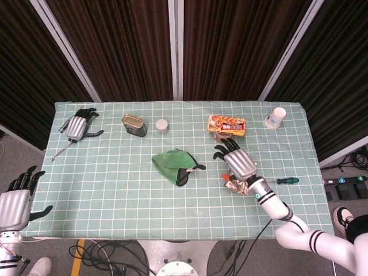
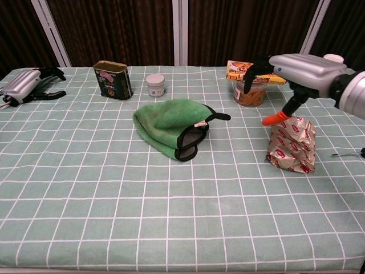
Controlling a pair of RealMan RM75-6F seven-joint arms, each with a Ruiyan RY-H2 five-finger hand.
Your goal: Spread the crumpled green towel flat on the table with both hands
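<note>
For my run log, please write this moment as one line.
stage: approach | green towel: crumpled, untouched | right hand: open, above foil packet | left hand: open, off table's left edge

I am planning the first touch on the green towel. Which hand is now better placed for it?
The right hand: it hovers over the table beside the green towel, while the left hand is off the table's near-left corner.

From the head we look steeply down on the whole tabletop [image 1: 115, 195]; from the chest, low and nearer, we share its middle.
</note>
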